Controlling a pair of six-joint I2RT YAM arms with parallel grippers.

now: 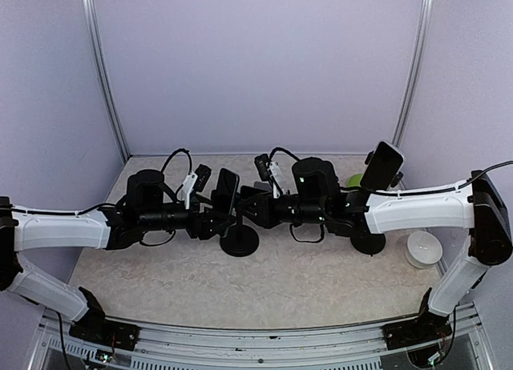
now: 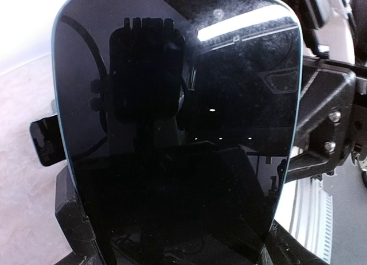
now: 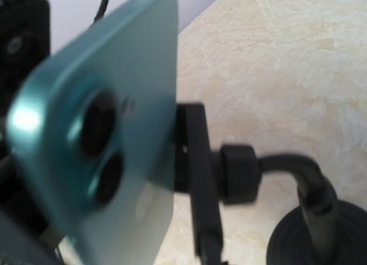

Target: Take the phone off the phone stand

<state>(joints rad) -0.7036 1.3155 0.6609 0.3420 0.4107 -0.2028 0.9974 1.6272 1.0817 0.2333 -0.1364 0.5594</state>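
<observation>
The top camera looks down from high behind the near edge, taking in the whole table (image 1: 240, 282) — a distant view. The left wrist camera faces the screen of the phone (image 2: 178, 127), so near it fills the frame. The right wrist camera looks at its teal back and the stand (image 3: 198, 179) — equally close. All three share that phone.

Bright, even light; glare on phone (image 2: 229, 24); right-wrist blur

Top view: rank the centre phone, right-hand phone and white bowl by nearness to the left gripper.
1. Centre phone, right at the left gripper.
2. Right-hand phone, raised, on the right.
3. White bowl, far right.
</observation>
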